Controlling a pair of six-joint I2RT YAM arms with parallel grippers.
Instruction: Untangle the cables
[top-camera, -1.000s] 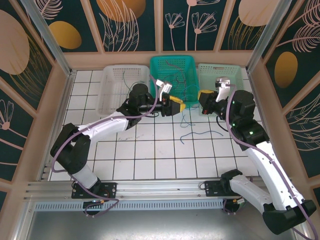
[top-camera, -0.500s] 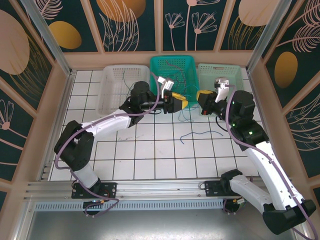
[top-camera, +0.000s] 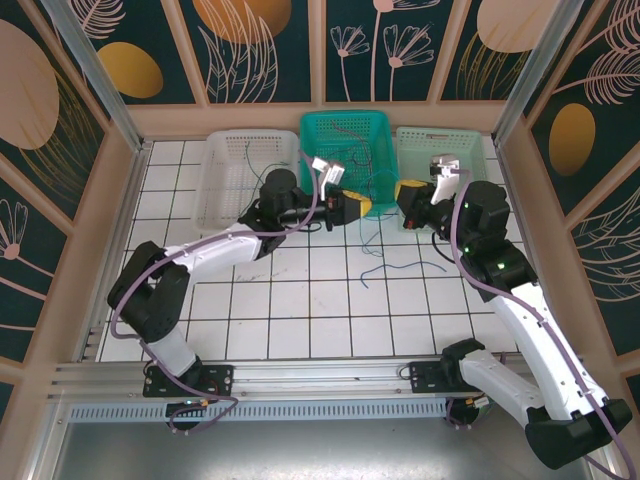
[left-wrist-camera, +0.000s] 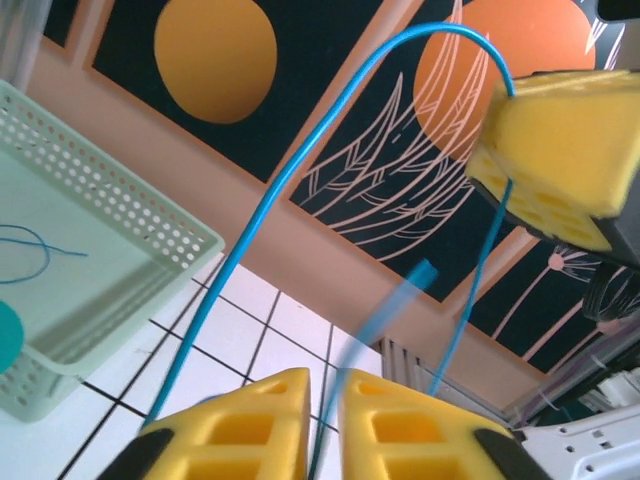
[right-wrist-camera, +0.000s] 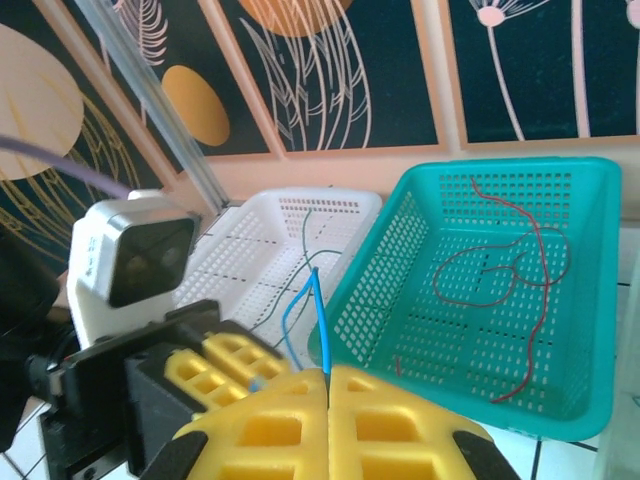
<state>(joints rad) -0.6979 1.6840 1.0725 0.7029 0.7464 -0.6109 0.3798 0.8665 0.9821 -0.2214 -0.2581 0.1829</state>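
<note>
A thin blue cable (left-wrist-camera: 300, 160) arcs between my two grippers above the tiles in front of the baskets. My left gripper (left-wrist-camera: 322, 378) is closing on it, the wire running through the narrow slit between its yellow fingers (left-wrist-camera: 250, 420). My right gripper (right-wrist-camera: 328, 372) is shut on the same blue cable (right-wrist-camera: 320, 310), which loops up from its tips. From above, the left gripper (top-camera: 362, 207) and right gripper (top-camera: 404, 195) face each other closely. Red cables (right-wrist-camera: 520, 270) lie in the teal basket (right-wrist-camera: 420, 230). A green cable (right-wrist-camera: 305, 235) lies in the white basket (right-wrist-camera: 250, 255).
Another blue cable (top-camera: 398, 268) lies loose on the white tiles below the grippers. A pale green basket (left-wrist-camera: 150, 215) at the back right holds a blue wire (left-wrist-camera: 30, 250). The three baskets stand side by side along the back wall (top-camera: 320, 118).
My left gripper's jaws have partly closed around the blue cable after shifting slightly toward the right gripper. The right arm has stayed still, shut on the cable.
</note>
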